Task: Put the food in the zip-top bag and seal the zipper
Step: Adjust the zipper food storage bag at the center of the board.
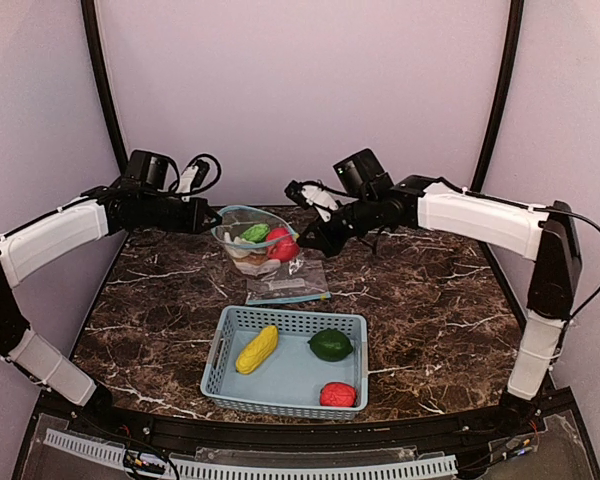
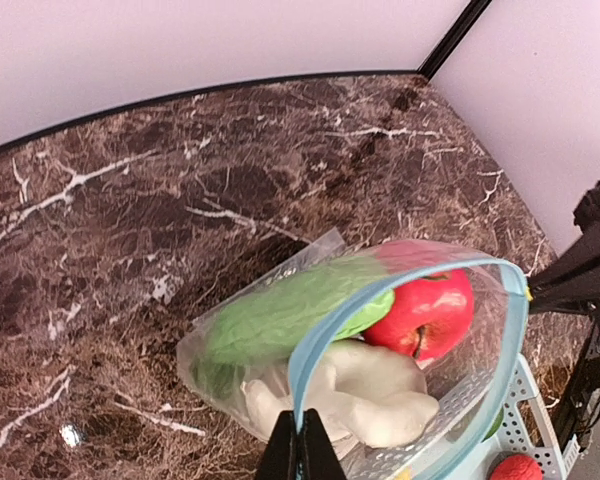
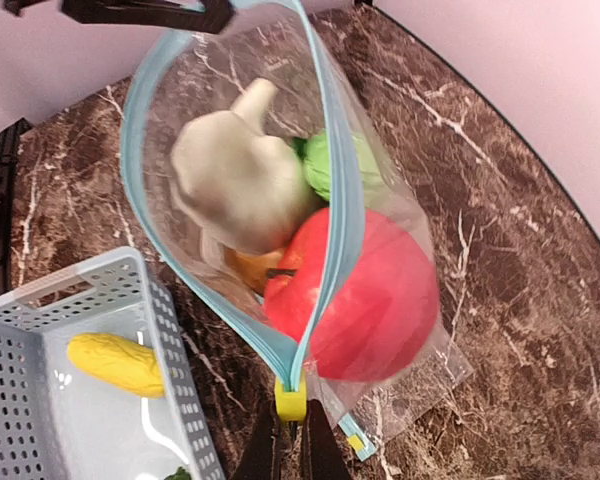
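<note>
on the marble table [image 1: 420,300], mid-task: bag partly loaded, three pieces not yet in.

- light blue basket [image 1: 290,316] sits at the near edge, between the arm bases. zip-top bag [image 1: 288,280] is just beyond its far rim, mouth lifted and stretched open between both arms.
- left gripper [image 2: 300,440]: pressed together, pinching the left end of the bag's blue rim.
- right gripper [image 3: 288,440]: pressed together, pinching the other end of the rim, right at the yellow slider [image 3: 290,402].
- in the bag: red apple [image 3: 365,300], white radish [image 3: 235,180], green pod [image 2: 290,310], plus something brownish underneath, probably the potato, can't confirm.
- in the basket: yellow corn [image 1: 257,349] on the left, long axis diagonal, near-left to far-right. dark green round fruit [image 1: 331,345] is centre-right, small red fruit [image 1: 338,394] at the near-right corner.

key relation: all remaining food lies nearer the bases than either gripper, and lower. corn is closer to the left arm, the two round pieces to the right. both pincers are occupied, so my read is one must release the rim to pick, and the mouth could sag shut.
</note>
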Motion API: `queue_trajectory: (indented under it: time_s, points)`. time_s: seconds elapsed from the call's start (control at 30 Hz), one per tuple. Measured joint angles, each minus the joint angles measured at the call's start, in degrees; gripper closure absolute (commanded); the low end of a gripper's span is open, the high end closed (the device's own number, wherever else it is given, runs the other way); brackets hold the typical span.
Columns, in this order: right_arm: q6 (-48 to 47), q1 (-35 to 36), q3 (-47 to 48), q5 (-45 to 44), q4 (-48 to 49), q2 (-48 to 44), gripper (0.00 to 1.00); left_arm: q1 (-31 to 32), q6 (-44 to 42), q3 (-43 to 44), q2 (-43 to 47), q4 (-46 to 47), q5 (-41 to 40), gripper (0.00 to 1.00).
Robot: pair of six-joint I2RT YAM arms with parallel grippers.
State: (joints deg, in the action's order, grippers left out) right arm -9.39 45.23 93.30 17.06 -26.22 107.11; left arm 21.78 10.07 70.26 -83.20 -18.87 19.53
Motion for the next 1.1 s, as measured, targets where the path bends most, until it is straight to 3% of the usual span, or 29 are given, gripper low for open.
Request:
queue_trajectory:
  time_s: [0.23, 0.4, 0.73, 0.8, 0.97, 1.1]
  points:
    - [-1.27, 5.01, 0.81, -0.59, -8.31, -11.30, 1.00, 1.46, 2.25, 2.78, 3.34, -0.24, 3.21, 0.99]
    - [-1.01, 7.93, 0.37, -0.13, -14.75, -14.10, 1.00, 7.04, 3.74, 2.54, 3.87, -2.08, 2.45, 0.99]
    - [2.38, 12.57, -11.96, 3.48, -19.71, -19.71, 1.00, 15.50, 8.66, -8.90, 11.96, -4.48, -0.24, 0.96]
    - [2.99, 12.79, -14.03, 4.66, -19.61, -19.98, 1.00, 16.76, 9.25, -10.84, 13.03, -4.59, -0.31, 0.90]
    - [4.20, 12.81, -16.87, 7.76, -18.78, -20.83, 1.00, 19.08, 8.70, -14.43, 15.54, -5.46, -0.37, 0.51]
    - [4.57, 12.81, -17.29, 9.60, -17.16, -22.45, 1.00, 19.17, 5.20, -14.27, 19.06, -6.78, -3.54, 0.33]
